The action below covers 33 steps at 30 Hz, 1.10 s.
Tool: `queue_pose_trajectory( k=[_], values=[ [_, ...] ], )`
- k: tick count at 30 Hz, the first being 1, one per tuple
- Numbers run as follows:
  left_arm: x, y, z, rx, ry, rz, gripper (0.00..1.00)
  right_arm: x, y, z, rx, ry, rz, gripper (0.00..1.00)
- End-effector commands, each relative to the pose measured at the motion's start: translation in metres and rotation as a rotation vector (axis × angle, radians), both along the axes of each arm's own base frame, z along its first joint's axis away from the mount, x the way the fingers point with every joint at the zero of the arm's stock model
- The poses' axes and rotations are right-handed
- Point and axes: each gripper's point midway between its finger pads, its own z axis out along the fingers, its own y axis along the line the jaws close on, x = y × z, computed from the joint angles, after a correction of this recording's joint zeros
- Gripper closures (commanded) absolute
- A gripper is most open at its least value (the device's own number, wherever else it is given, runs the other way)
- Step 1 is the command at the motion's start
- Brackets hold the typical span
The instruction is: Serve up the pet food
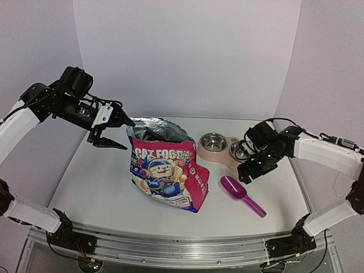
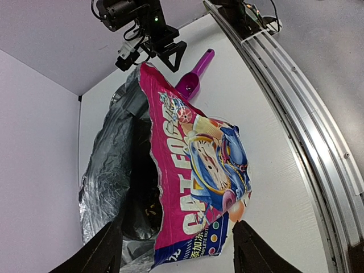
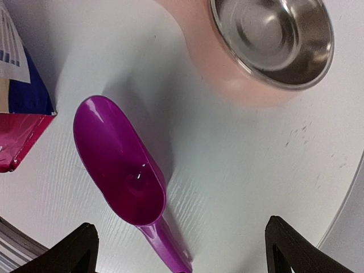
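The pet food pouch, pink and blue with "CAT FOOD" and a cartoon cat, stands mid-table with its silver-lined top torn open. In the left wrist view the pouch gapes dark, and a few small bits show dimly inside. My left gripper hovers open just left of the pouch's mouth; its jaws stand apart either side of the top edge, gripping nothing. My right gripper is open over the table. A magenta scoop lies empty beneath it, the handle between the spread fingers of that gripper.
A pink double-bowl feeder with empty steel bowls sits behind the scoop, right of the pouch. The pouch's lower corner lies close to the scoop's bowl. An aluminium rail runs along the near table edge. White walls enclose the back and sides.
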Motion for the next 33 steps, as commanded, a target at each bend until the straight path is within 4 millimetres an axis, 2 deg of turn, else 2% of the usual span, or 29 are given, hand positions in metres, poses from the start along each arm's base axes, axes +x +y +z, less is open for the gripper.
queue_pose_trajectory(
  k=[1,2,5,8,10,13,15,18,25,30,33],
  values=[
    [-0.002,-0.004,0.043,-0.13,-0.024,0.027,0.33,0.024,0.011,0.045,-0.061,-0.187,0.317,0.04],
    [-0.001,-0.005,0.046,-0.138,-0.022,0.036,0.31,0.019,0.011,0.039,-0.08,-0.17,0.388,0.04],
    [0.003,-0.005,0.052,-0.166,-0.005,0.079,0.28,-0.016,0.0,-0.001,-0.13,-0.034,0.573,0.04],
    [0.008,-0.004,0.058,-0.207,0.022,0.147,0.27,-0.049,-0.025,-0.037,-0.201,0.128,0.615,0.06],
    [0.009,-0.003,0.063,-0.237,0.027,0.176,0.26,-0.062,-0.037,-0.053,-0.235,0.189,0.619,0.07],
    [0.013,-0.003,0.068,-0.269,0.02,0.199,0.26,-0.063,-0.034,-0.062,-0.211,0.18,0.625,0.1],
    [0.014,-0.004,0.069,-0.273,0.019,0.2,0.26,-0.057,-0.025,-0.062,-0.18,0.146,0.626,0.14],
    [0.014,-0.003,0.067,-0.264,0.008,0.194,0.26,-0.052,-0.025,-0.069,-0.199,0.154,0.619,0.19],
    [0.02,-0.002,0.072,-0.265,-0.031,0.214,0.26,-0.066,-0.023,-0.089,-0.178,0.235,0.694,0.24],
    [0.02,-0.002,0.068,-0.255,-0.025,0.212,0.26,-0.065,-0.023,-0.101,-0.184,0.227,0.707,0.33],
    [0.021,-0.003,0.068,-0.256,-0.029,0.21,0.26,-0.067,-0.023,-0.112,-0.182,0.241,0.715,0.35]
  ],
)
